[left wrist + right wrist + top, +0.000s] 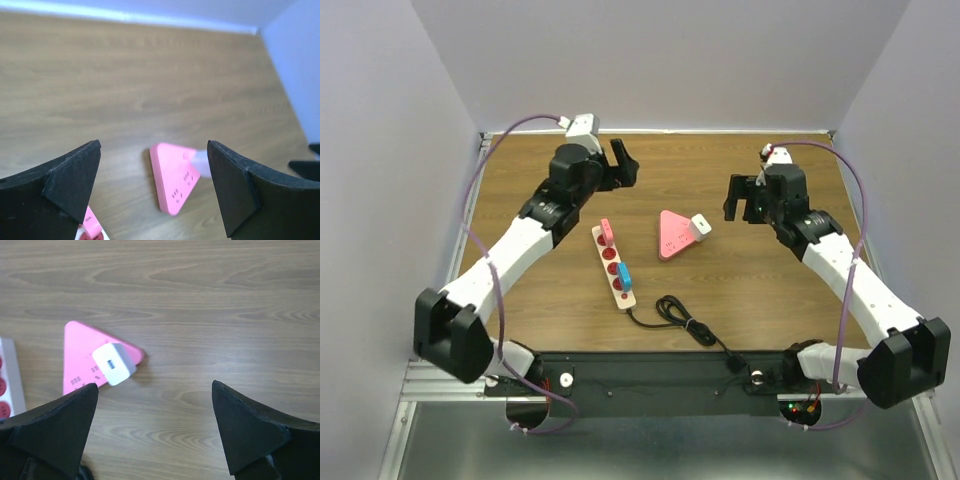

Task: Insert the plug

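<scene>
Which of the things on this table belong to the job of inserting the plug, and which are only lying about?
For the job, likely:
- white cube-shaped plug adapter
- pink triangular plastic socket block, on which it sits

Lying about, likely:
- long white power strip with red sockets
- small blue plug and pink plug on it
- its coiled black cord

The bench (760, 290) is brown with a wood-grain pattern. The triangular socket block (672, 236) is pink. The plug (701, 227) is white. The power strip (614, 262) is cream with red outlets, one pink insert and one blue. Its cable (685, 322) is black. The fingers (70, 185) are black.
</scene>
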Robot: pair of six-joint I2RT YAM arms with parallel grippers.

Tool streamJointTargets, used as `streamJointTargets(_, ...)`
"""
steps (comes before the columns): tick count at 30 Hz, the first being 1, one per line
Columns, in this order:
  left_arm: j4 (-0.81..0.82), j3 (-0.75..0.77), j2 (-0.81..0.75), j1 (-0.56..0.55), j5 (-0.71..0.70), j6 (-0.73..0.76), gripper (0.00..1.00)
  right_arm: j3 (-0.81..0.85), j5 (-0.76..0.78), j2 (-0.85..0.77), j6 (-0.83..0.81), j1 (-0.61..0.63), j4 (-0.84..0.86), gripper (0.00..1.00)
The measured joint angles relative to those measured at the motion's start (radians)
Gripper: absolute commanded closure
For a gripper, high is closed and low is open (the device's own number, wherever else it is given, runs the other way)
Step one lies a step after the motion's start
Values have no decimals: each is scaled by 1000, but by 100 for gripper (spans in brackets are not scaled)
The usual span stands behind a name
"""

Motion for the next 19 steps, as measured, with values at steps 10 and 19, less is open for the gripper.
streamJointTargets(10,-108,43,-248,16,-267,44,1,-105,135,-107,63,-90,97,0)
streamJointTargets(19,-161,-29,-355,16,-333,60,1,-122,201,-186,73,-113,141,0)
